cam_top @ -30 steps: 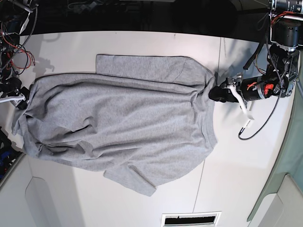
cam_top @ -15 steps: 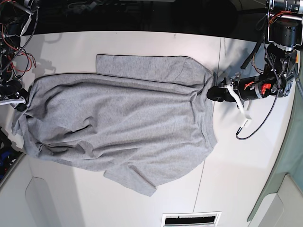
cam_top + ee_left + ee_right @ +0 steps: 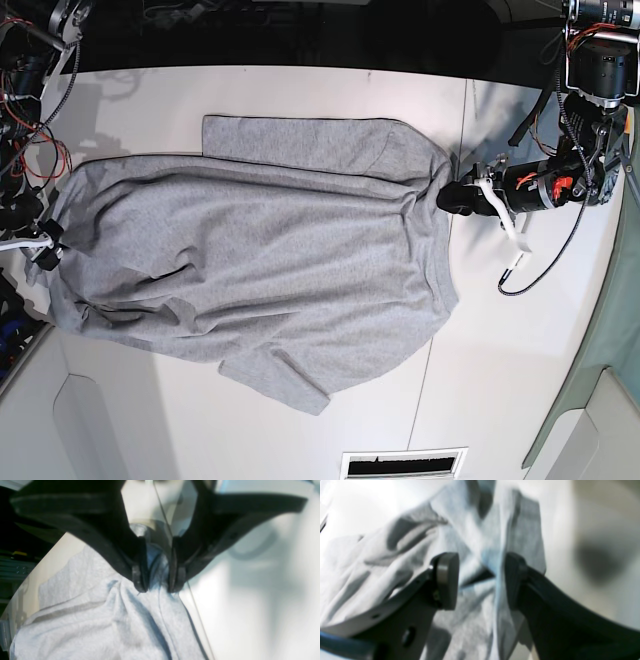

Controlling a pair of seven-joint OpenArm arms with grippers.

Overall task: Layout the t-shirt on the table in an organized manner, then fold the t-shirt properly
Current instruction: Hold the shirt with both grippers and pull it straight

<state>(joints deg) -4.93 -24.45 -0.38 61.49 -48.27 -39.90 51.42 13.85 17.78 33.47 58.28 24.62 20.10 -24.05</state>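
No writing is readable. The grey t-shirt [image 3: 250, 255] lies spread and wrinkled on the white table [image 3: 520, 350]. The left gripper [image 3: 157, 585] pinches its edge; the right gripper [image 3: 480, 580] stands open around a fold.

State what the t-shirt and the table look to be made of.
t-shirt: soft knit fabric, likely cotton jersey; matte heathered grey, it creases and bunches.
table: hard, smooth white top, perhaps laminate or painted board; its faint sheen and thin dark seam suggest this, though the exact material is unclear.
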